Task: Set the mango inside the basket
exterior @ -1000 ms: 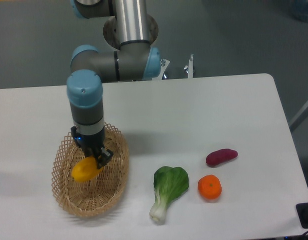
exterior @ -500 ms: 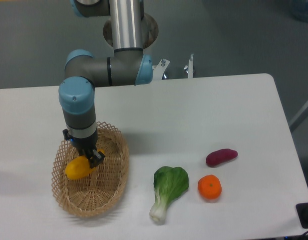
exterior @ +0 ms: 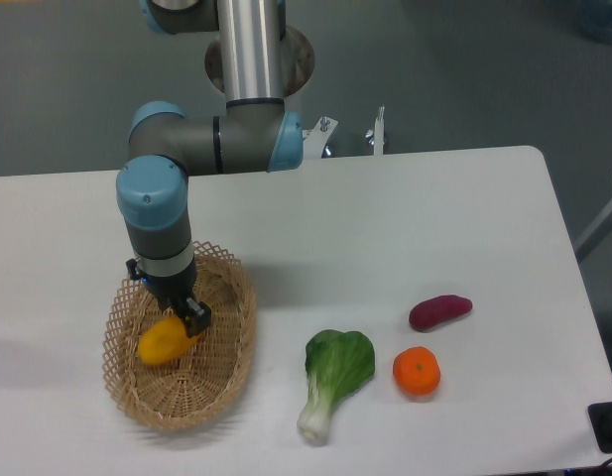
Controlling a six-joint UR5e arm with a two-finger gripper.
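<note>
The mango (exterior: pixel 161 341), yellow shading to orange, is inside the light tan wicker basket (exterior: pixel 229 363) at the front left of the table. My gripper (exterior: pixel 189 321) points down into the basket and is open at the mango's right end. The mango lies on the basket's woven bottom. The arm's wrist hides part of the basket's far rim.
A green bok choy (exterior: pixel 334 375) lies right of the basket. A small round tangerine (exterior: pixel 417 371) and a purple sweet potato (exterior: pixel 439 311) lie further right. The table's front edge runs just below the basket.
The gripper with the mango moved left over the basket, then dropped slightly lower into it. The other items have not moved.
</note>
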